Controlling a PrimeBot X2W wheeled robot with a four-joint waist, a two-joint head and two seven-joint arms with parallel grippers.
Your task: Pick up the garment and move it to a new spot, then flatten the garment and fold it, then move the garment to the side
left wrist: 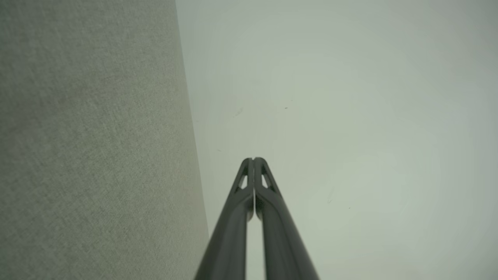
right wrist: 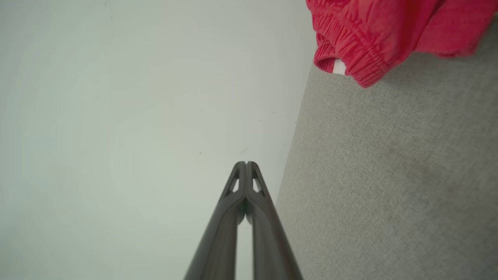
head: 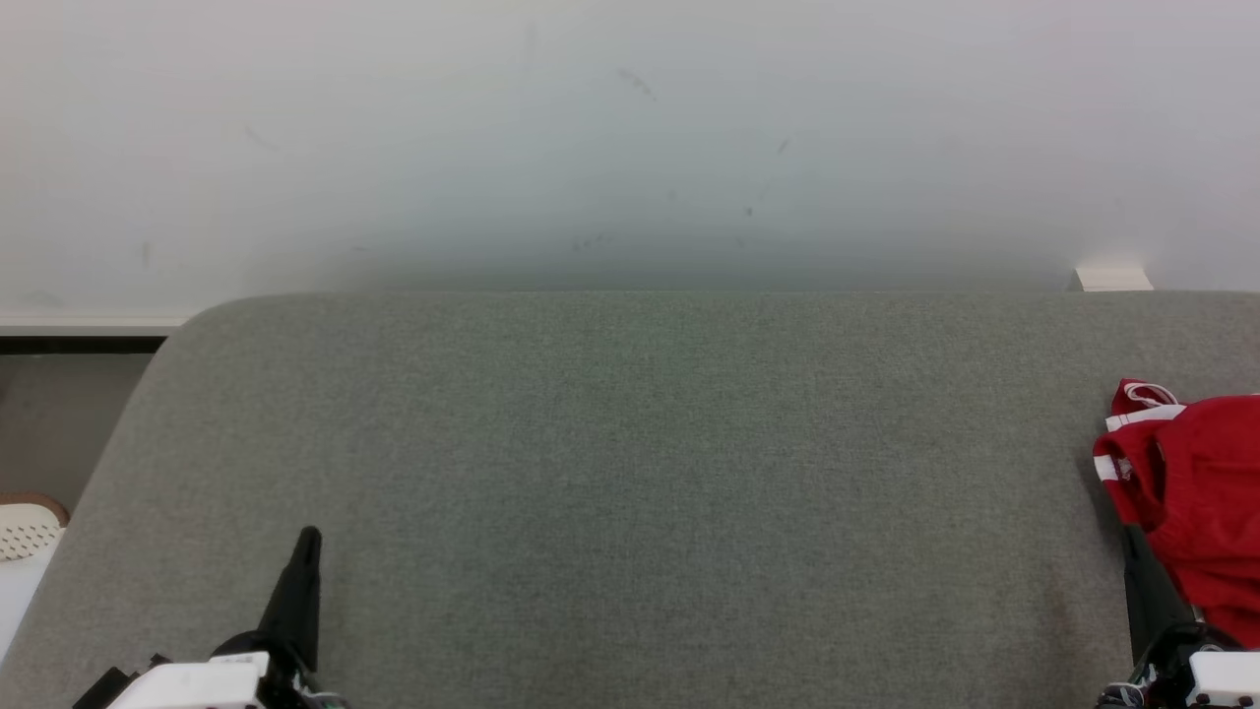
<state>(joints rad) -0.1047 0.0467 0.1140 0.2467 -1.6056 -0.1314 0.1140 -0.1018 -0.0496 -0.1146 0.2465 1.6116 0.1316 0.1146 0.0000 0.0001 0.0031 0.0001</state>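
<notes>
Lying crumpled at three o'clock on the grey cushion [head: 630, 473], a red garment [head: 1196, 502] sits near the right gripper [right wrist: 246, 162]. The left gripper [head: 309, 537] is at seven o'clock. Both are clenched and empty.

The garment [head: 1203, 492] lies at the right edge of the table [head: 630, 473], the wall [head: 630, 148] behind.

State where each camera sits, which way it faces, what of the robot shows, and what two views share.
Head view: on the head, looking forward and down at the grey padded surface and wall; left pincer lower left, right pincer lower right beside the red garment.
Left wrist view: on the left wrist, looking along its shut pincer toward the wall; surface at left.
Right wrist view: on the right wrist, along its shut pincer toward the wall; surface and garment at right.
Shared: head and right wrist views both show the garment.
</notes>
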